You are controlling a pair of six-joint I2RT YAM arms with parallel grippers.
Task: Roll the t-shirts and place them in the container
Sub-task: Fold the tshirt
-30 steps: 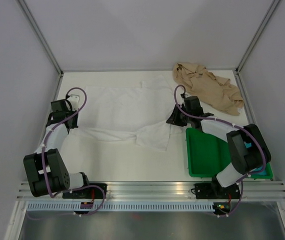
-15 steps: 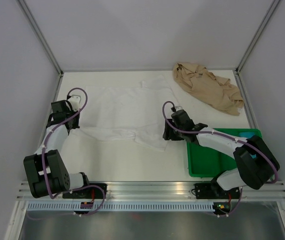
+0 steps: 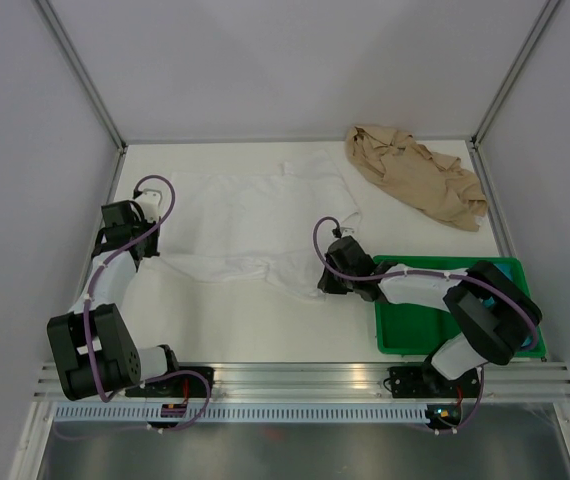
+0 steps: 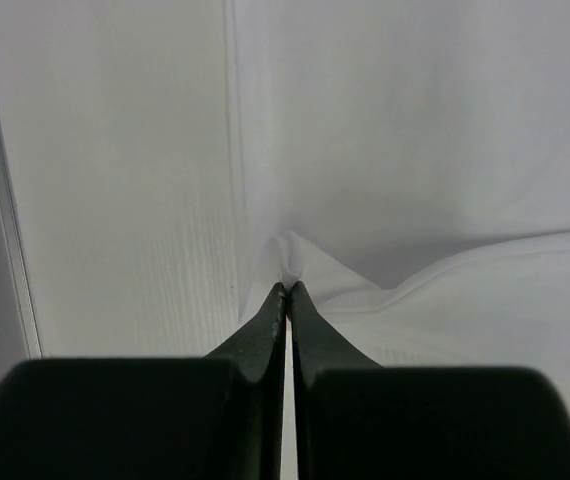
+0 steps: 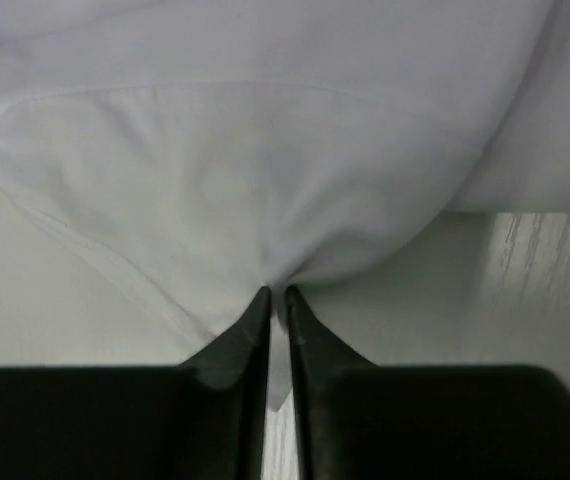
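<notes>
The white t-shirt (image 3: 250, 225) lies spread across the middle of the table, its near edge folded into a narrow band. My left gripper (image 3: 148, 250) is shut on that shirt's left edge; a small peak of cloth (image 4: 291, 262) rises from between its fingertips. My right gripper (image 3: 322, 284) is shut on a pinch at the shirt's near right end, where the white fabric (image 5: 255, 190) bunches into the tips. The tan-beige t-shirt (image 3: 417, 175) sits crumpled at the back right corner, apart from both grippers.
A green plastic tray (image 3: 415, 305) stands at the near right, partly under the right arm. Grey walls and metal posts (image 3: 83, 75) enclose the table at the back and sides. A rail (image 3: 305, 378) runs along the near edge.
The right arm swung left and toward the near side, from beside the tray's far corner down to the shirt's near right end, and closed on it. The left arm stayed put.
</notes>
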